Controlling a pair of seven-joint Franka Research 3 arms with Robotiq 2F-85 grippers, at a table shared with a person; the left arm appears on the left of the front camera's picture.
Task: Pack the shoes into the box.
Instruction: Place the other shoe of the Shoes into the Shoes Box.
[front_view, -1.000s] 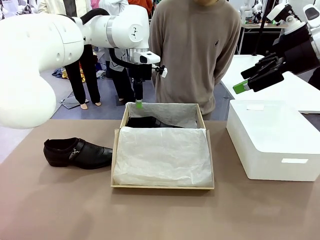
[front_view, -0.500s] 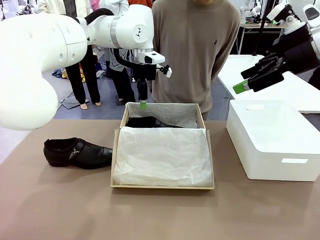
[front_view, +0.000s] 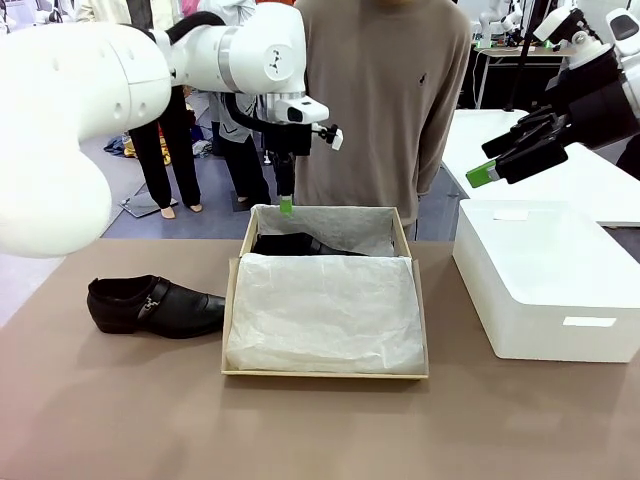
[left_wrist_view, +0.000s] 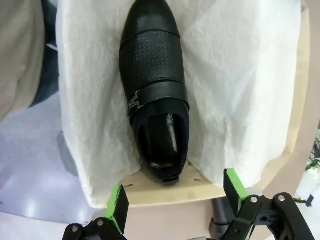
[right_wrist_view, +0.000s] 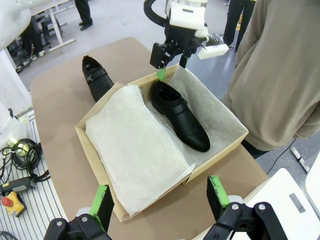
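Observation:
One black shoe (front_view: 290, 243) lies in the far end of the tan box (front_view: 325, 373), on white tissue paper (front_view: 325, 310); the left wrist view looks down on this shoe (left_wrist_view: 155, 90) with its buckle strap. The other shoe (front_view: 155, 305) sits on the table left of the box. My left gripper (front_view: 286, 205) hangs open just above the box's far-left corner, over the boxed shoe's heel, holding nothing. My right gripper (front_view: 490, 172) is open and empty, high at the right. The right wrist view shows the box (right_wrist_view: 220, 145), both shoes (right_wrist_view: 180, 112) (right_wrist_view: 97, 77) and the left gripper (right_wrist_view: 170, 67).
A larger white box (front_view: 550, 280) stands on the table to the right of the tan box. A person (front_view: 385, 100) in a beige sweater stands close behind the box's far side. Bare brown tabletop (front_view: 300, 430) lies in front.
My left gripper has risen a little and shifted slightly right above the box's far-left corner, staying open. The right arm and both shoes have not moved.

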